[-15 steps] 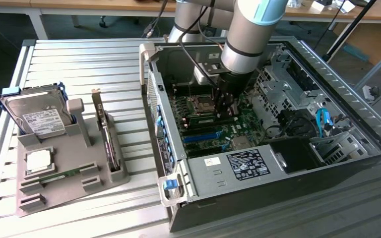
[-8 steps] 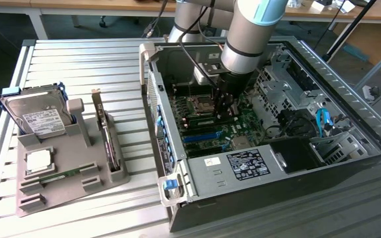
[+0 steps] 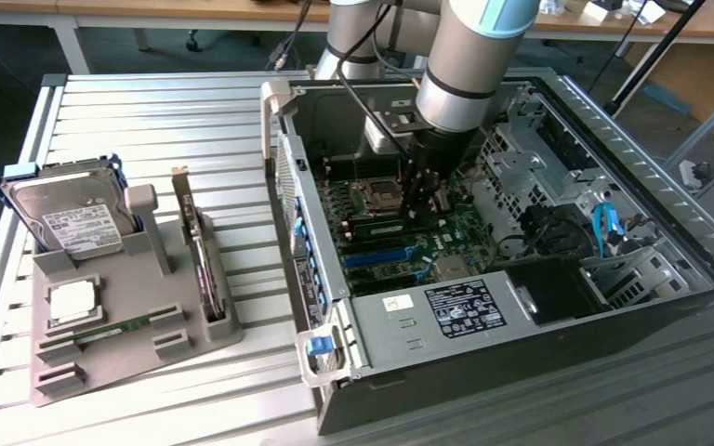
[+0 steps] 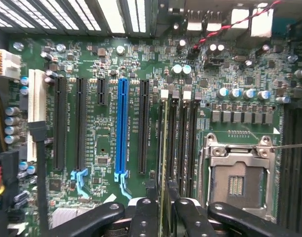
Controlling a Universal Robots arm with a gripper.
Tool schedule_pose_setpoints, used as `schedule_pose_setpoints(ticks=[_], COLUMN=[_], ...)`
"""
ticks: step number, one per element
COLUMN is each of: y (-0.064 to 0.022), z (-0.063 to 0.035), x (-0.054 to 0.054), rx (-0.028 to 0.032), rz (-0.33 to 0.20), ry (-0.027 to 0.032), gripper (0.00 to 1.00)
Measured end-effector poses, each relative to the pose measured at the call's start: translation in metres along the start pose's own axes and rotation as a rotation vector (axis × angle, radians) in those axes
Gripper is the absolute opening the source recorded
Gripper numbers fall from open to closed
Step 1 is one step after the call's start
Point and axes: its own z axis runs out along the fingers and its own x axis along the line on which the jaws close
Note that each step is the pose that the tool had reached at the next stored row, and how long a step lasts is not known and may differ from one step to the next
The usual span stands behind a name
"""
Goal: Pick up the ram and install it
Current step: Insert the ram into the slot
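Exterior view, gripper: I see my gripper (image 3: 424,197) lowered into the open computer case (image 3: 605,130), its fingers just above the motherboard (image 3: 394,237) beside the processor socket (image 3: 374,193). From here I cannot tell how far the fingers stand apart.

Exterior view, case contents: the green motherboard, one blue slot (image 3: 376,255) and a silver-grey power supply (image 3: 456,311) with a black label.

Exterior view, grey holder (image 3: 146,279): I count one silver hard drive (image 3: 66,218) upright in a blue frame, one dark expansion card (image 3: 198,255) on edge, one square processor (image 3: 74,300) lying flat, and one green stick (image 3: 115,328) lying flat in a groove. The holder stands on the slatted table (image 3: 146,111), well apart from the gripper.

Wrist view, gripper: my gripper (image 4: 163,210) straddles the ram (image 4: 164,148). I see the two black fingers (image 4: 143,217) one on each side of its edge, parted a little; whether they touch it I cannot tell.

Wrist view, the ram: it stands on edge in one of the memory slots (image 4: 183,143), between the long black slots and the processor socket (image 4: 237,175).

Wrist view, slot count: I count four parallel memory slots, one blue expansion slot (image 4: 122,126) and one white slot (image 4: 36,106).
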Motion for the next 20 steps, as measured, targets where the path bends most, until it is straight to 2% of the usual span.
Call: schedule_pose_setpoints(ticks=[1, 4, 5, 6, 7, 12, 17, 20], y=[-0.0001, -0.0003, -0.0003, -0.0003, -0.0003, -0.0001, -0.0004, -0.0097], z=[-0.0018, -0.0038, -0.0049, -0.0064, -0.0094, -0.031, -0.0319, -0.032], x=[-0.001, -0.007, -0.007, -0.007, -0.007, -0.007, -0.007, -0.007], rx=[-0.0001, 0.0, -0.0001, -0.0001, -0.0002, -0.0003, -0.0001, -0.0003], rz=[0.0, -0.001, -0.001, -0.001, -0.002, -0.002, -0.001, 0.001], ry=[0.0035, 0.0039, 0.0046, 0.0053, 0.007, 0.0095, 0.0094, 0.0094], gripper=[0.22, 0.2, 0.13, 0.13, 0.11, 0.11, 0.11, 0.11])
